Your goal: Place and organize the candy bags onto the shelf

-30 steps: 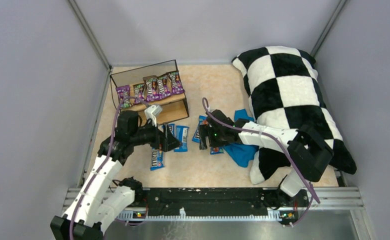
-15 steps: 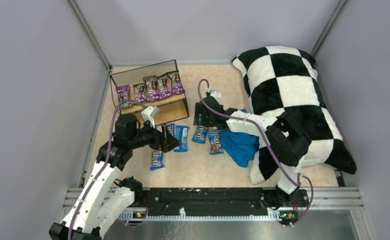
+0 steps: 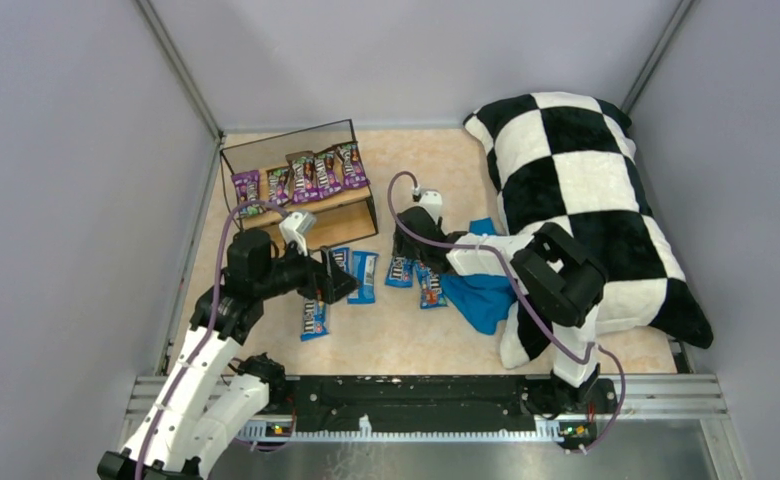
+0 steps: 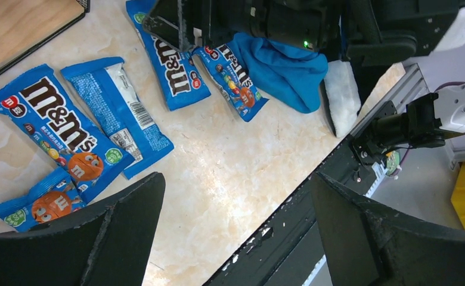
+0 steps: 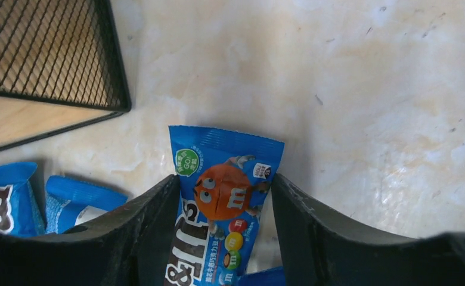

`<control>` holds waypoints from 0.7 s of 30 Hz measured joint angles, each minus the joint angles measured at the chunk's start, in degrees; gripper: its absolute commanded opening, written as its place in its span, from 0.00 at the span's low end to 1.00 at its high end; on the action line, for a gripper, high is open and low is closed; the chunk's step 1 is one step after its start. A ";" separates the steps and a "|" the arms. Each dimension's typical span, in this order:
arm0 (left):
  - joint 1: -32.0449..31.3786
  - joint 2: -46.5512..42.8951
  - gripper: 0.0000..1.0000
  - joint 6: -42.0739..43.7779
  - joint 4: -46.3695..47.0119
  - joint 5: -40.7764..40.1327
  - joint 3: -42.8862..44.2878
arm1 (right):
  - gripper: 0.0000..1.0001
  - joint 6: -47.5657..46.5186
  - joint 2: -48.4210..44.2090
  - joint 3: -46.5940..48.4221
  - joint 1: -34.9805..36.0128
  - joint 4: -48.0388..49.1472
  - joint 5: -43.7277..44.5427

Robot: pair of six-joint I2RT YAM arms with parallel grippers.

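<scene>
In the top view, the right tool [image 3: 403, 245] is being found higher in the frame than a second ago. It is being brought from the lower bags onto a blue bag [image 3: 399, 270] just right of the shelf [image 3: 351, 222], so a pick is judged to be starting. Purple bags [image 3: 306, 176] are being kept on the upper board at upper left, while several blue ones are lying on the tabletop [image 3: 406, 340]. The cloth [image 3: 481, 295] and pillow [image 3: 586, 170] are lying at right, the cloth just beside the nearest bag.

In the left wrist view, the left tool [image 4: 235, 179] is being held released and empty above the bags at left.

In the right wrist view, the fingers [image 5: 140, 238] are being drawn in along both long edges of the bag. Whether it is clenched yet cannot be told. The shelf's wire side is standing near at upper left.
</scene>
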 measured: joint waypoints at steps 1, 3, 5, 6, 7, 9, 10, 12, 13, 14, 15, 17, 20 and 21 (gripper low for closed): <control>0.00 0.00 0.98 -0.04 0.00 -0.31 0.00 | 0.54 -0.46 -0.17 -0.81 0.33 1.27 -0.17; 0.00 0.13 0.98 -0.22 0.00 -0.96 0.00 | 0.53 -1.29 -1.16 -3.26 0.85 4.46 -2.38; 0.00 0.81 0.98 -0.26 0.00 -1.70 0.00 | 0.53 -2.01 -2.21 -5.46 1.09 7.17 -5.53; 0.00 1.22 0.98 -0.31 -0.02 -2.03 0.00 | 0.53 -2.36 -2.51 -6.19 1.14 8.15 -7.10; 0.00 1.75 0.98 -0.37 -0.04 -2.36 0.00 | 0.53 -2.58 -2.71 -6.88 1.14 9.33 -8.90; 0.00 3.28 0.99 -0.48 -0.24 -3.43 0.02 | 0.55 -3.04 -2.99 -8.00 1.14 11.58 -12.94; 0.00 3.87 0.98 -0.57 -0.44 -3.82 0.02 | 0.57 -3.37 -3.02 -8.39 1.14 12.39 -15.15; 0.00 5.27 0.98 -0.94 -1.18 -4.61 0.02 | 0.63 -4.13 -3.08 -8.68 1.14 13.16 -19.04; -0.02 5.73 0.99 -1.29 -1.36 -4.66 0.02 | 0.66 -4.46 -3.23 -8.70 1.14 13.07 -20.98; -0.02 6.10 0.98 -1.75 -1.33 -4.63 0.02 | 0.71 -4.94 -3.50 -8.85 1.14 12.92 -22.80; -0.04 6.34 0.99 -2.10 -1.31 -4.61 0.02 | 0.75 -5.35 -4.02 -9.40 1.14 12.76 -24.41; -0.11 6.56 0.98 -3.39 -0.83 -4.52 -0.17 | 0.79 -5.99 -6.03 -11.13 1.16 12.00 -26.86; -0.94 6.60 0.96 -7.34 3.13 -3.58 -2.84 | 0.82 -7.10 -10.82 -15.58 1.38 10.36 -28.39; -1.73 6.62 0.95 -9.18 4.85 -3.02 -4.39 | 0.82 -7.48 -12.94 -17.62 1.42 10.12 -28.74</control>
